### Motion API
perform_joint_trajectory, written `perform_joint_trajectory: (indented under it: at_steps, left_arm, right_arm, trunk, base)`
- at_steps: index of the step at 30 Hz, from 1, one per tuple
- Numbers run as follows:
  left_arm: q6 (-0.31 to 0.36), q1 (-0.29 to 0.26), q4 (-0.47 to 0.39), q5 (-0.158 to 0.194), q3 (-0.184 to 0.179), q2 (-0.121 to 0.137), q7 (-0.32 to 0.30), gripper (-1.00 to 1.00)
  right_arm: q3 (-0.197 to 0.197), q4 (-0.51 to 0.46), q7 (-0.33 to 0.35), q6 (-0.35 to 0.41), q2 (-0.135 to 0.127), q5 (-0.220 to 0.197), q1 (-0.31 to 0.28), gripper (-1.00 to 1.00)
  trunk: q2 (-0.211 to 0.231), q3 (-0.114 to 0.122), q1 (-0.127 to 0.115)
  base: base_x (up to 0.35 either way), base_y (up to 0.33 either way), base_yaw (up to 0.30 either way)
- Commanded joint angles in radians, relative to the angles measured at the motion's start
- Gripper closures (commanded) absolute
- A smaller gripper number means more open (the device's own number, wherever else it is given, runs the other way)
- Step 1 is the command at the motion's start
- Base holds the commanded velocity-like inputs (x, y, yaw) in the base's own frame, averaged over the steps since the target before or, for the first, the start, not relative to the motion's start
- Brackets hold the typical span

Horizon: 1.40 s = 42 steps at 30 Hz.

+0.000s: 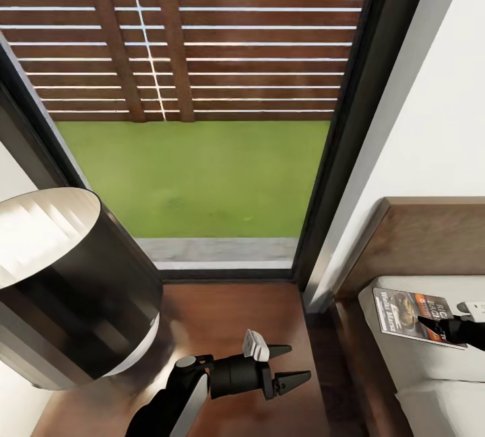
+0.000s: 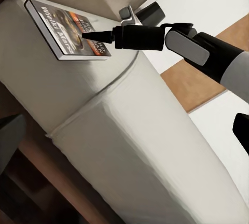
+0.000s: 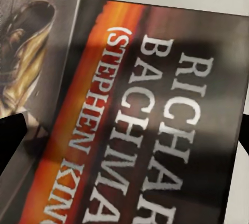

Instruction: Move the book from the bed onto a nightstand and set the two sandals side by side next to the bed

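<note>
Thin dark paperback book [image 1: 412,314] with an orange band lies flat at the head corner of the pale-grey mattress of the bed [image 2: 129,146]. Right gripper [image 2: 85,36] tip above its cover; jaw state indeterminable. Left gripper [image 1: 291,364], fingers apart, over the glossy reddish-brown nightstand [image 1: 222,316].

Book [image 1: 412,314] on bed [image 1: 431,363], nightstand [image 1: 222,316] left.

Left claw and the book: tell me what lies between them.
In the head view, between the left claw and the book lie the nightstand top's edge, a dark floor gap and the bed mattress's near edge.
</note>
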Motion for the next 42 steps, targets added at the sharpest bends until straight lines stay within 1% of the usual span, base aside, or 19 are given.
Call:
perform_joint_trajectory:
  at_steps: [1, 10, 35, 42]
  left_arm:
    - [0.010, -0.001, 0.000, 0.008, -0.001, 0.000, -0.001, -1.00]
    - [0.010, -0.001, 0.000, 0.009, -0.001, 0.000, 0.001, -1.00]
    - [0.010, -0.001, 0.000, 0.008, -0.001, 0.000, 0.001, -1.00]
    - [0.010, -0.001, 0.000, 0.008, -0.001, 0.000, 0.001, -1.00]
  right_arm:
    - [-0.003, 0.000, 0.006, 0.005, 0.001, 0.015, 0.000, -1.00]
    - [-0.003, 0.000, 0.007, 0.005, 0.001, 0.015, 0.000, -1.00]
    - [-0.003, 0.000, 0.007, 0.005, 0.001, 0.014, 0.000, -1.00]
    - [-0.003, 0.000, 0.007, 0.005, 0.001, 0.014, 0.000, -1.00]
  trunk:
    - [0.000, -0.001, 0.000]
    - [0.000, -0.001, 0.000]
    - [0.175, 0.077, -0.096]
    - [0.175, 0.077, -0.096]
  base:
    - [0.000, 0.000, 0.000]
    - [0.000, 0.000, 0.000]
    - [0.000, 0.000, 0.000]
    - [0.000, 0.000, 0.000]
